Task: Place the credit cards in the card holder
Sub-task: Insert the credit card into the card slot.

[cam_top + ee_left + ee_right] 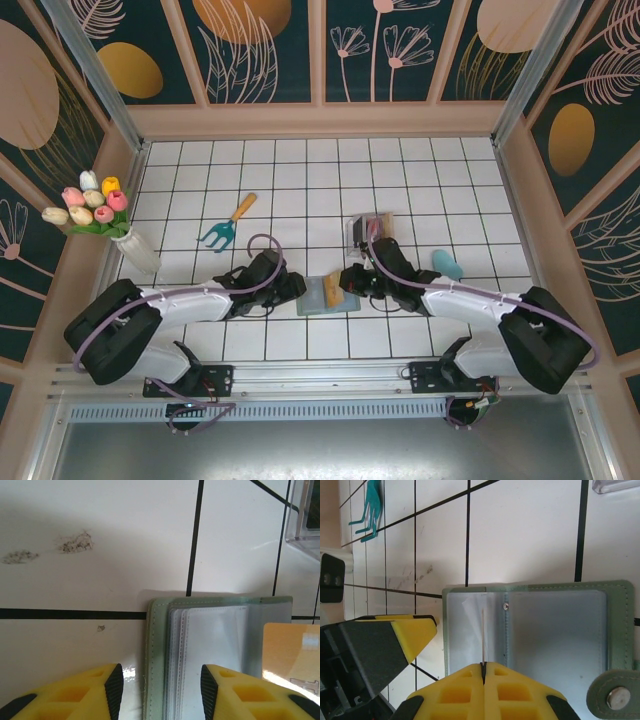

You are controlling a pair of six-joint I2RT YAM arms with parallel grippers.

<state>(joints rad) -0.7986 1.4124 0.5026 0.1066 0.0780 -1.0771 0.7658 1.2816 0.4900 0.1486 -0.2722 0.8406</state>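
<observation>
Right gripper [483, 666] clamps thin tan plastic card [292, 650] over sage-green folding wallet [555, 630], mid-insert — left gripper [160, 686] open — next: align with pocket [467, 625].

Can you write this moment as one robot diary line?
left gripper: jaws open astride card holder edge | right gripper: jaws shut on tan card over it

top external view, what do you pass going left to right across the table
vase of tulips → teal hand rake → left gripper → card holder → small teal object
</observation>
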